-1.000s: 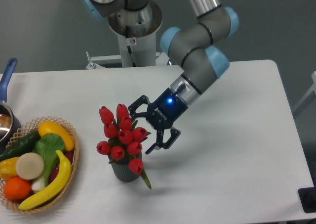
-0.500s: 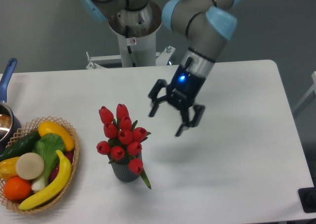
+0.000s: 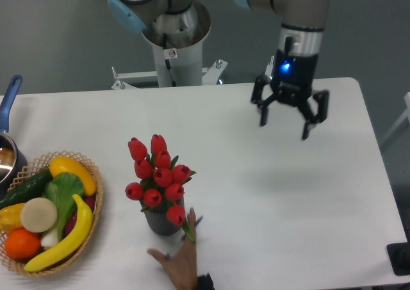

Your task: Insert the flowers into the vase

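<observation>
The flowers [image 3: 159, 177] stand upright in the vase [image 3: 164, 219], which sits on the white worktop [image 3: 269, 200] left of centre, near the front edge. The pincer [image 3: 288, 123] hangs above the far right part of the worktop, well apart from the vase, fingers spread wide and holding nothing. A hand [image 3: 180, 262] reaches in from the front edge, fingertips just beside the vase's base. A wicker basket [image 3: 95, 203] of fruit and vegetables sits at the left.

A hand [image 3: 181, 262] crowds the vase [image 3: 164, 218] from the front.
</observation>
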